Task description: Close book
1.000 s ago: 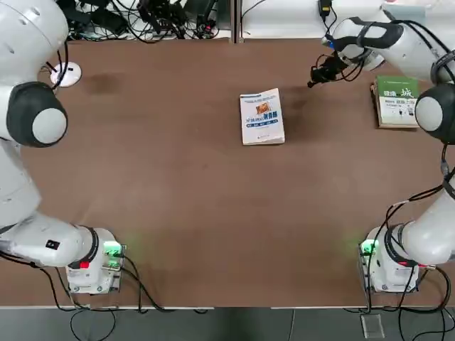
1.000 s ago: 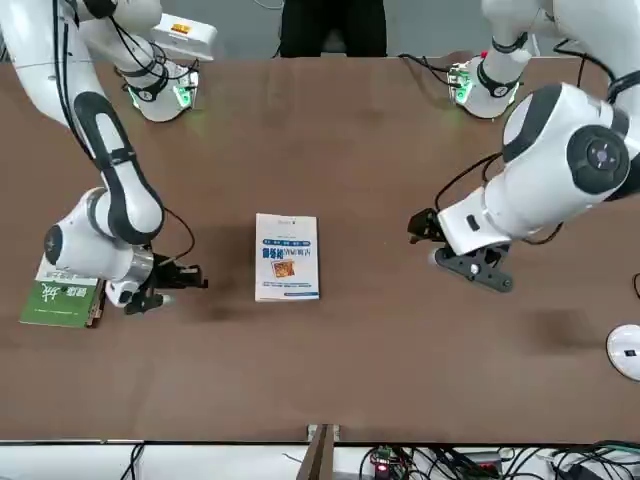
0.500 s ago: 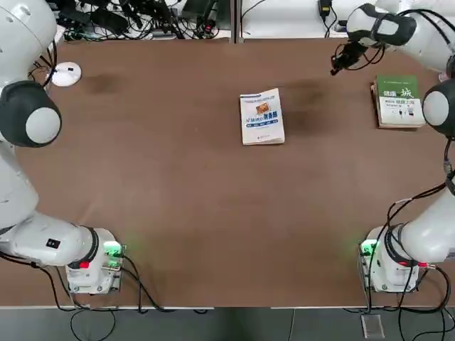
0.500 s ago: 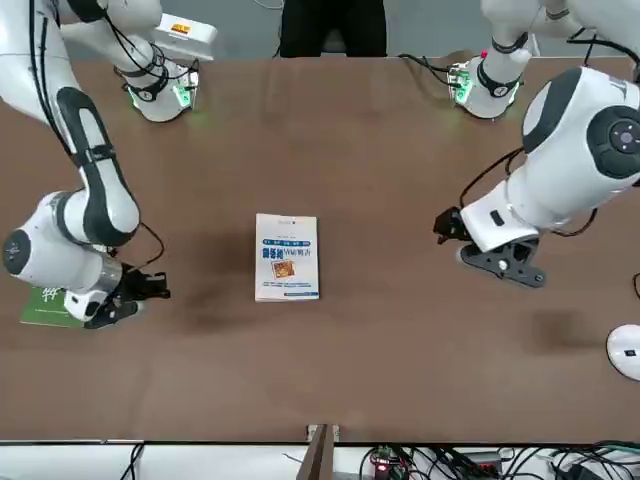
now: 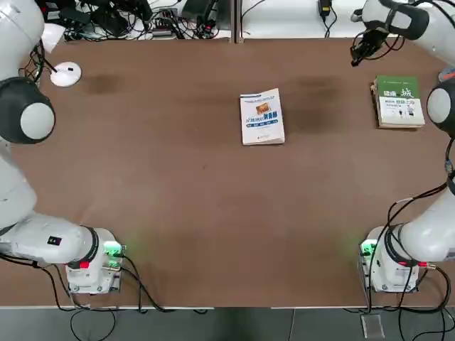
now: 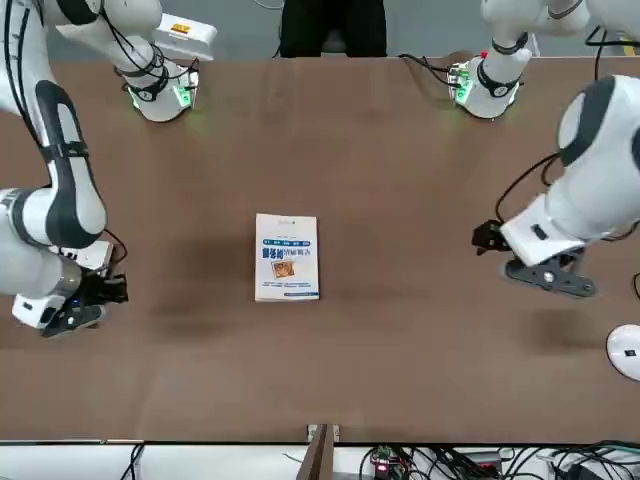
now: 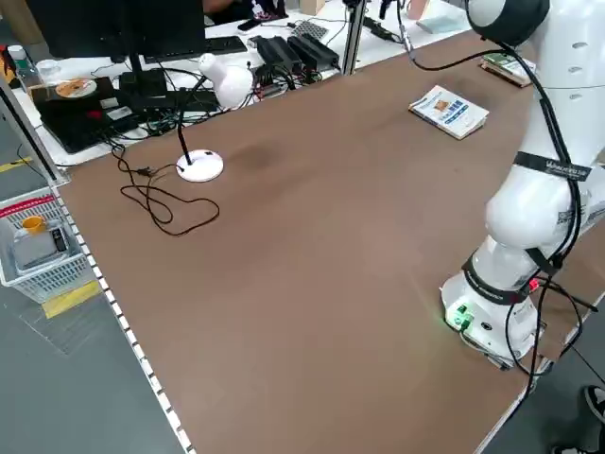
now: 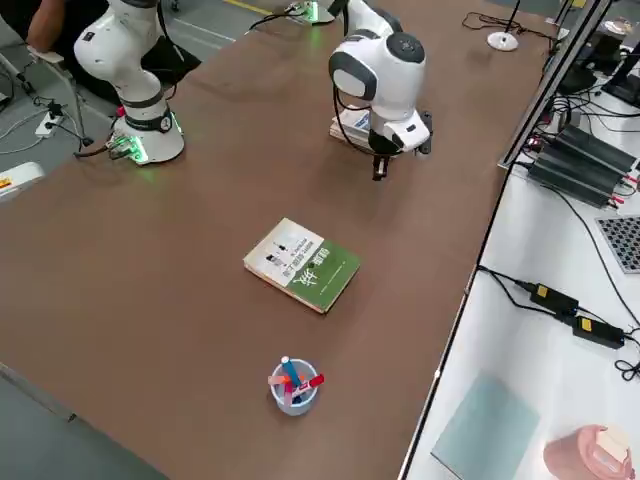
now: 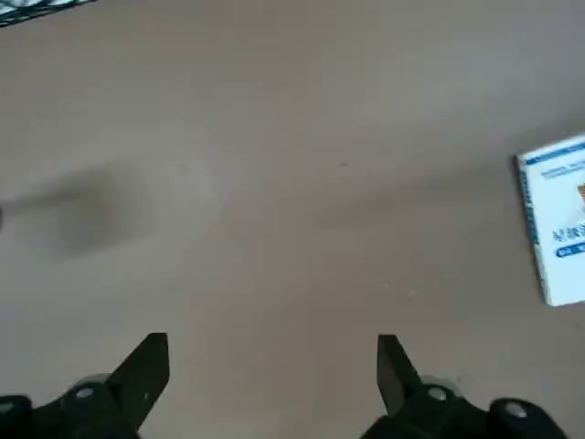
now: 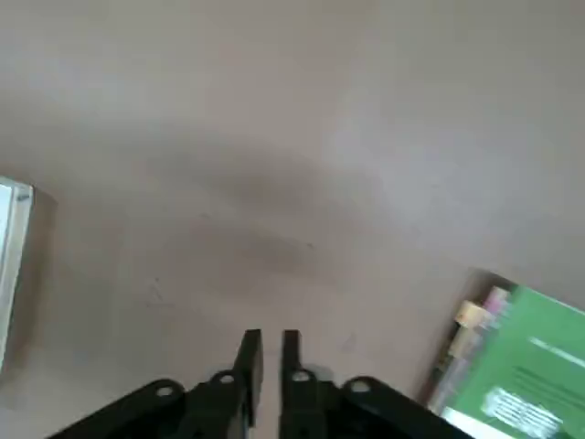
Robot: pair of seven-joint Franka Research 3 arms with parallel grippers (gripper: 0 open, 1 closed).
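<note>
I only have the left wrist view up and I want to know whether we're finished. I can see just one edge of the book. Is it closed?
Observer: Yes. In the top view the book lies flat and closed, cover up, mid-table.
Operator: Where is the right gripper?
Observer: The right gripper is toward the table's far edge, near the green-and-white book, touching neither book.
Operator: Is it holding anything?
Observer: No. Its wrist view shows a narrow gap between the jaws, with nothing in it.
</note>
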